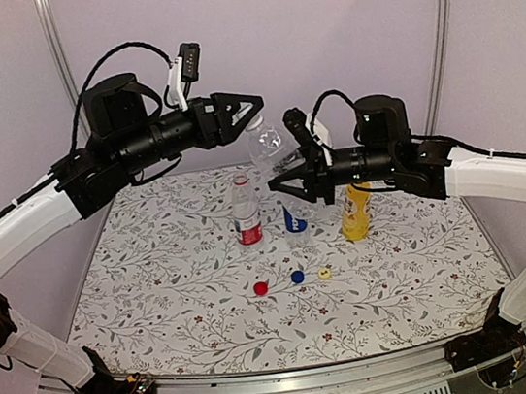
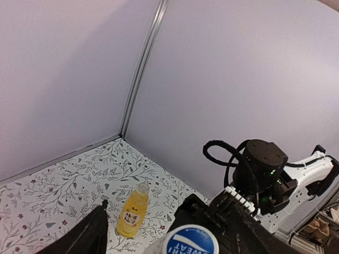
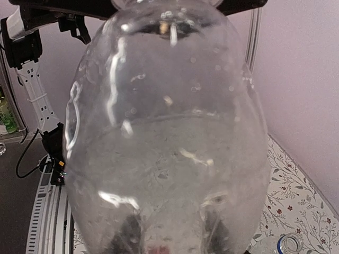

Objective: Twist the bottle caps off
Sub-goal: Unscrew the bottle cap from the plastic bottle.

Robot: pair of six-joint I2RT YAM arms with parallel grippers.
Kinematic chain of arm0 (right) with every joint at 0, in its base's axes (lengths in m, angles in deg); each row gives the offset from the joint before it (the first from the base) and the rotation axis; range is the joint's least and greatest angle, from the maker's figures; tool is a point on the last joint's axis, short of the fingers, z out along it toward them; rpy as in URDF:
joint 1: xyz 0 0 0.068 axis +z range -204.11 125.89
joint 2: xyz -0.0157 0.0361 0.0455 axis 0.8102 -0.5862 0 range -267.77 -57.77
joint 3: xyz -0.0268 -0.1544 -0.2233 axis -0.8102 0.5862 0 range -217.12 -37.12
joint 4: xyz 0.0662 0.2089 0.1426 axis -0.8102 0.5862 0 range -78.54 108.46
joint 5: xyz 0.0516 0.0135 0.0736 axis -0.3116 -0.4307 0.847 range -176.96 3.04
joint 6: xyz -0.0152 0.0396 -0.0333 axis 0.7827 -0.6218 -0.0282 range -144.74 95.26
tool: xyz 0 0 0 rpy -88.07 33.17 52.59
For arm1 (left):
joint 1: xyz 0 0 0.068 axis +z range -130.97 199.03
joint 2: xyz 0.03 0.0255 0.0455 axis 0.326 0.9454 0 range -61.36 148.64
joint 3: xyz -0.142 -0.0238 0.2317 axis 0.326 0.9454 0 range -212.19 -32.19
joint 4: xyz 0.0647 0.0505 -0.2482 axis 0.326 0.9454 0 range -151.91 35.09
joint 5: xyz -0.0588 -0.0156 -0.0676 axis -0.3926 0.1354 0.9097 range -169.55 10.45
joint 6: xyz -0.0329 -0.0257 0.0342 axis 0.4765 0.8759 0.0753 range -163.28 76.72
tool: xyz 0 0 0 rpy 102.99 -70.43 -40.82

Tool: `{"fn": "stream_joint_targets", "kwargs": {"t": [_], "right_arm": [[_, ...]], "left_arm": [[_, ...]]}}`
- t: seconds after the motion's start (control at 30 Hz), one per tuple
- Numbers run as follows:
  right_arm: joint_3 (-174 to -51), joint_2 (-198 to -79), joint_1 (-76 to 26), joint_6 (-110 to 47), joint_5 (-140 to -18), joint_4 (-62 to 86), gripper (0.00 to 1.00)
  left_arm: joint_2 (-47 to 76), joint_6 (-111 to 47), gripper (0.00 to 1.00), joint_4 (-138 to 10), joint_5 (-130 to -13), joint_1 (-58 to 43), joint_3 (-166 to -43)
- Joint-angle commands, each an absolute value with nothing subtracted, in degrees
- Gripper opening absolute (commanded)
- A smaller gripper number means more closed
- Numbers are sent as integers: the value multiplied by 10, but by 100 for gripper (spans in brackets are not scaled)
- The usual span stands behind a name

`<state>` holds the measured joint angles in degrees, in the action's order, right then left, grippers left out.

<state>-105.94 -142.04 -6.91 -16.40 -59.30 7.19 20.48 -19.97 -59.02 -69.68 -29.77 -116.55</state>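
1. Right hand [image 1: 280,171]: closed on the plain clear bottle [image 1: 265,144], holding it tilted in the air over the far middle of the desk [image 1: 160,300]. In the right wrist view the bottle fills nearly the whole frame. The fingers show only as dark blurs through its plastic at the bottom edge.

2. Left hand [image 1: 253,110]: fingers spread apart, just beyond the upper end of the raised bottle. In the top view the bottle's neck shows just below the dark fingers, and a white cap is on it.

3. Left wrist view: a round blue-and-white piece [image 2: 190,241] printed "SWEAT" sits at the bottom edge between the dark finger shapes, cut off by the frame. It may be a cap seen end-on, but the view does not confirm this.

4. Standing bottles, far half of the desk:
- red-and-white-label bottle [image 1: 246,214], upright, left of the group, with no cap visible on its neck;
- blue-label bottle [image 1: 296,220], in the middle, its upper part hidden behind the right hand;
- yellow bottle [image 1: 354,214], on the right, its top hidden behind the right arm in the top view.

5. Loose caps: a red cap [image 1: 261,287], a blue cap [image 1: 297,276] and a yellow cap [image 1: 324,273] lie in a row on the desk, nearer than the bottles.
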Motion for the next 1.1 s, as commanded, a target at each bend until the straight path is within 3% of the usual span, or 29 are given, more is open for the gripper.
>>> {"fn": "stream_joint_targets", "kwargs": {"t": [0.0, 0.3, 0.63, 0.87, 1.07], "right_arm": [[-1054, -1405, -73, -170, -575, 58, 37], [-1056, -1407, -73, -169, -552, 58, 37], [-1064, -1421, -74, -161, -401, 58, 37], [-1067, -1421, -73, -160, -384, 58, 38], [-1065, -1423, -73, -160, -384, 58, 38]], "left_arm": [[178, -223, 80, -609, -640, -283, -1149], [154, -209, 87, -700, -458, -223, -1105], [191, -282, 88, -778, -235, -207, -1104], [222, -253, 80, -834, -173, -208, -1107], [235, -229, 66, -860, -152, -208, -1107]]}}
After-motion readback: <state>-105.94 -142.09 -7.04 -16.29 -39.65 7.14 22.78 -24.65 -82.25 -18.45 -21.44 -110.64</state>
